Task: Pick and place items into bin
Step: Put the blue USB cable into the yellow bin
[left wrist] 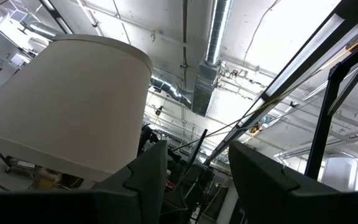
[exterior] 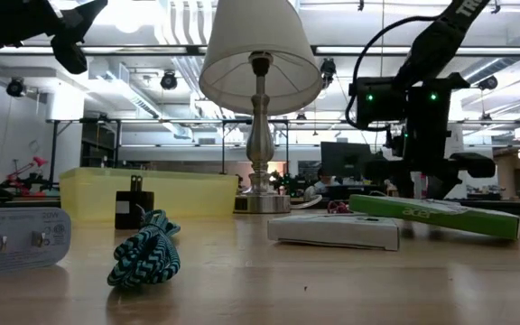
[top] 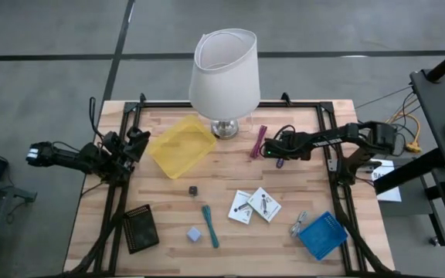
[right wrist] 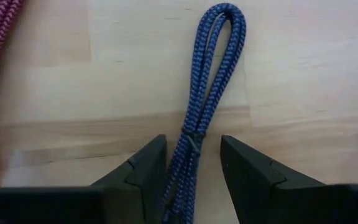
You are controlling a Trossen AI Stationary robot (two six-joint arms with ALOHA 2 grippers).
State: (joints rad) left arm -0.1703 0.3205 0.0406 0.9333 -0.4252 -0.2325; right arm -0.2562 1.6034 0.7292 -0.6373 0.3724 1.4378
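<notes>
Blue cord (right wrist: 197,112) lies between the right gripper's (right wrist: 191,163) spread, empty fingers: closing comes next; left gripper (left wrist: 194,171) open, idle.

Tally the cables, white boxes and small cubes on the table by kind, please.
Cables: 3 (magenta cable, blue cable, teal cable)
White boxes: 2
Small cubes: 2 (dark cube, lavender cube)
Total: 7
</notes>
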